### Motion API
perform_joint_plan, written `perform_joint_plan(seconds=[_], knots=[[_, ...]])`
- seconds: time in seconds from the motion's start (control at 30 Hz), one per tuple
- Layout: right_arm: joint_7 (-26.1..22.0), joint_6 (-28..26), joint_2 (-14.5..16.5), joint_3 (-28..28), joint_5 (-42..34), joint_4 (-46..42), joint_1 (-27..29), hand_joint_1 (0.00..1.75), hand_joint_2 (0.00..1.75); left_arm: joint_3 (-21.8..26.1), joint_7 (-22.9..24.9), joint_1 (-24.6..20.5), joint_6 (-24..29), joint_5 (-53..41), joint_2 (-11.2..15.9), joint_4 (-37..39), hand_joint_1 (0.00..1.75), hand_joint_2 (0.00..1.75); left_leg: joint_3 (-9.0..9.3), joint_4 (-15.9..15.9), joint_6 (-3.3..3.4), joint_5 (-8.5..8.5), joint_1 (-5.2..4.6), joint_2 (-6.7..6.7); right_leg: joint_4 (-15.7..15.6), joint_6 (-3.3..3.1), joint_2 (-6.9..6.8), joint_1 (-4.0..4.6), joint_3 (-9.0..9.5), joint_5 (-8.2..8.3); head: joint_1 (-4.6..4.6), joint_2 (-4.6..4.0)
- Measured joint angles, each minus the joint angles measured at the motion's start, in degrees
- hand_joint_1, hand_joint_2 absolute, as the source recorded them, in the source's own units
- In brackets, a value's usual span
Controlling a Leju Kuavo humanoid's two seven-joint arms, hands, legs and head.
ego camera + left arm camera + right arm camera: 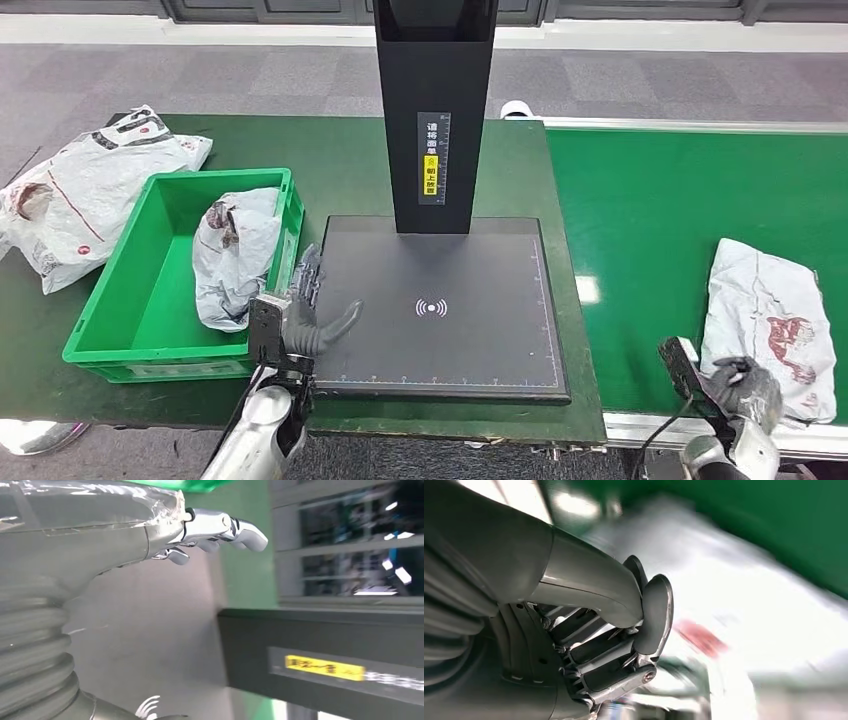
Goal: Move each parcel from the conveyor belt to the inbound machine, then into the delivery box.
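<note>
A crumpled white parcel (768, 318) with red print lies on the green conveyor belt (650, 200) at the right. My right hand (746, 388) is at the parcel's near left corner, its fingers (614, 660) curled in under the thumb with nothing seen between them; the parcel (744, 605) is a white blur beyond it. My left hand (305, 318) hovers over the left edge of the inbound machine's black plate (440, 340), fingers (220, 527) spread and empty. A parcel (235, 255) lies in the green delivery box (150, 330).
The machine's black post (435, 110) rises from the back of the plate. Another large white parcel (85, 190) lies on the green table left of the box. The belt's metal rail (640, 428) runs along its near edge.
</note>
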Motion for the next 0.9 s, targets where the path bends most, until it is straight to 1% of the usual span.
perform_joint_plan(seconds=[0.07,0.1,0.13,0.17,0.23,0.27,0.33,0.47,0.57,0.63,0.77,0.83,0.9], knots=[[-4.2,1.8,2.7,2.6,-7.8,-9.2,2.7,1.75,1.75,0.2,0.1,0.5,0.7,-0.9,0.0,-2.6,0.00,1.75,-0.02,0.0,-0.01,0.01,0.01,-0.15,0.0,-0.04,-0.13,0.01,0.00,-0.04,0.00,0.00],[-4.9,3.2,3.8,4.4,-11.0,-14.1,4.4,1.75,1.75,0.3,0.2,0.6,0.9,-1.2,0.0,-3.6,0.00,1.75,-0.05,0.0,-0.01,0.01,0.01,-0.23,0.1,-0.07,-0.21,0.01,-0.01,-0.07,0.00,0.00],[-4.7,4.6,4.8,6.9,-13.3,-19.6,6.2,1.47,1.75,0.3,0.4,0.7,1.1,-1.6,0.0,-4.5,0.00,1.75,-0.08,0.0,-0.02,0.01,0.01,-0.31,0.1,-0.11,-0.28,0.00,-0.03,-0.10,0.00,0.00],[-3.9,5.5,5.5,9.8,-14.1,-24.8,7.7,1.12,1.75,0.4,0.7,0.6,1.1,-1.8,0.0,-5.2,0.00,1.75,-0.09,0.0,-0.03,0.01,0.00,-0.31,0.1,-0.14,-0.29,0.00,-0.06,-0.12,0.00,0.00],[-1.1,6.0,6.5,16.4,-13.0,-35.0,10.7,0.41,1.75,0.5,1.2,0.4,0.7,-2.2,0.0,-6.6,0.00,1.75,-0.10,0.0,-0.06,0.00,0.01,-0.26,0.1,-0.20,-0.24,0.01,-0.13,-0.16,0.00,0.00],[0.8,5.6,6.8,19.3,-11.2,-38.9,11.7,0.33,1.75,0.5,1.5,0.3,0.4,-2.3,0.0,-7.0,0.00,1.75,-0.10,0.0,-0.07,-0.01,0.01,-0.23,0.1,-0.21,-0.21,0.01,-0.16,-0.17,0.00,0.00],[3.2,4.4,7.2,22.9,-8.7,-43.6,13.1,0.33,1.75,0.5,1.8,-0.1,0.2,-2.5,-0.1,-7.4,0.00,1.75,-0.11,0.0,-0.08,-0.02,0.01,-0.24,0.1,-0.22,-0.22,0.01,-0.17,-0.19,0.00,0.00],[4.0,2.6,7.4,26.3,-8.2,-48.4,14.7,0.00,1.75,0.5,1.8,-0.4,0.1,-2.9,-0.2,-7.6,0.00,1.75,-0.14,0.0,-0.08,-0.02,0.00,-0.29,0.1,-0.23,-0.30,0.00,-0.16,-0.20,0.00,0.00],[5.1,1.8,7.5,27.2,-6.8,-50.2,15.4,0.00,1.75,0.5,1.8,-0.5,0.1,-2.9,-0.1,-7.7,0.00,1.75,-0.14,0.0,-0.07,-0.03,-0.02,-0.25,0.1,-0.22,-0.22,-0.02,-0.18,-0.19,0.00,0.00],[7.4,1.3,7.4,27.3,-4.1,-50.5,15.6,0.00,1.75,0.5,1.7,-0.7,0.2,-2.7,-0.1,-7.6,0.00,1.75,-0.13,0.0,-0.06,-0.03,-0.04,-0.25,0.1,-0.22,-0.21,-0.03,-0.19,-0.19,0.00,0.00],[15.5,1.0,6.9,25.7,3.0,-47.8,14.8,0.00,1.75,0.4,1.7,-1.6,-0.1,-1.9,-0.1,-6.8,0.00,1.75,-0.13,0.0,-0.06,-0.03,-0.06,-0.24,0.1,-0.20,-0.23,-0.04,-0.20,-0.17,0.00,0.00],[19.7,1.0,5.9,23.8,5.8,-43.8,13.6,0.00,1.75,0.1,2.2,-2.4,-1.0,-2.4,-0.1,-5.7,0.00,1.75,-0.13,0.0,-0.05,-0.02,-0.07,-0.26,0.1,-0.18,-0.25,-0.05,-0.19,-0.15,0.00,0.00],[22.8,0.6,4.7,21.3,7.7,-38.7,12.2,0.00,1.75,-0.6,2.9,-3.7,-2.2,-3.4,-0.2,-4.0,0.00,1.75,-0.14,0.0,-0.02,0.00,-0.10,-0.30,0.1,-0.14,-0.29,-0.08,-0.18,-0.13,0.00,0.00]])
